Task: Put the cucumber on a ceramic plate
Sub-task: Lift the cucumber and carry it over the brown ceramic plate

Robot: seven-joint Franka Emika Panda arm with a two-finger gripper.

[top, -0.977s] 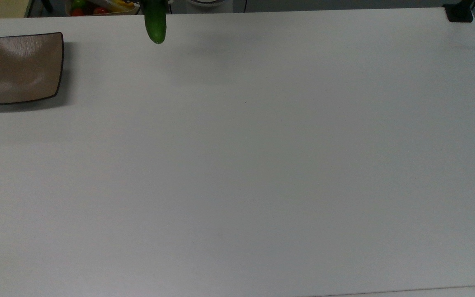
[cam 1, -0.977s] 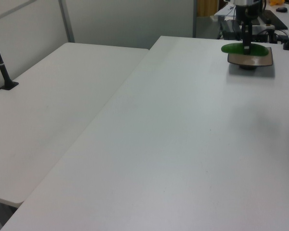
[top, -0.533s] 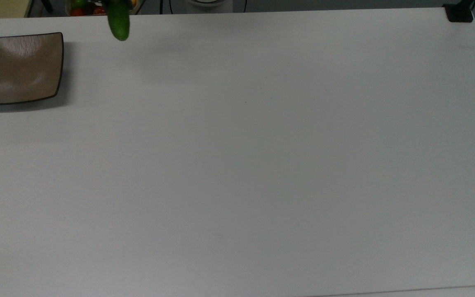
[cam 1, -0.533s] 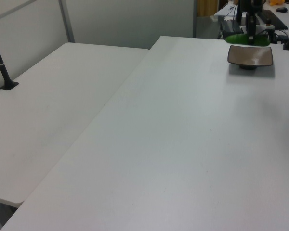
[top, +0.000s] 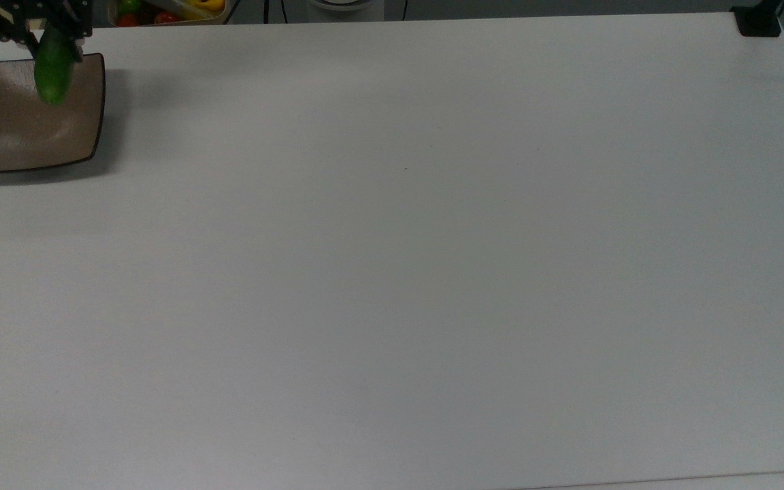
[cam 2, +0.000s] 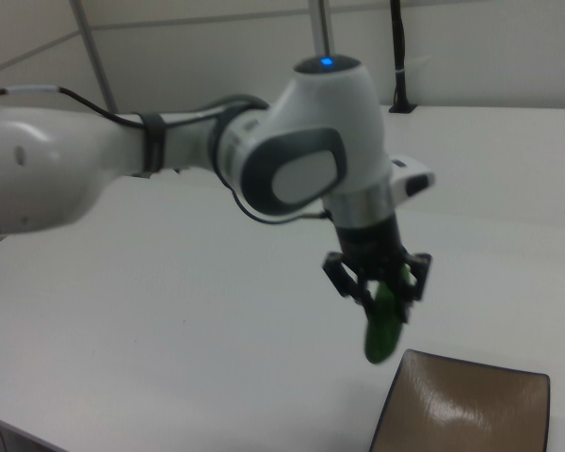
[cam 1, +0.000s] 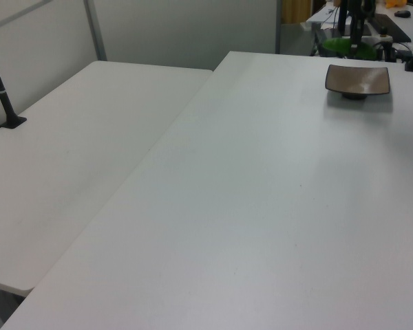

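White table (top: 405, 272) carries the ceramic plate (top: 18, 136) at the top view's far left, near the back edge; the plate's dished centre is bare, so placement is not yet done. Pick and lift look complete: the cucumber (cam 2: 386, 325) is off the table, clamped between the fingers of the gripper (cam 2: 377, 278), which close on its upper part while the free lower end hangs down and tilts toward the right view's left. In the top view the cucumber (top: 53, 67) overlaps the plate's rear edge, with the gripper (top: 31, 24) just behind it at the frame's top left corner. In the right view the cucumber's lower tip hangs above and slightly to the right view's left of the plate (cam 2: 471, 405), clear of its surface. The left view puts the cucumber (cam 1: 343, 47) beyond the plate (cam 1: 358, 80), above the table's far end. Judgement: transport is nearly finished; what remains is a short shift over the plate's centre, a descent, a release and a retreat. Arm pose, right view: the white links reach in from the right view's left roughly level, the wrist turns down, and the gripper points almost straight at the table. A crate of coloured produce (top: 167, 10) sits behind the table's back edge.
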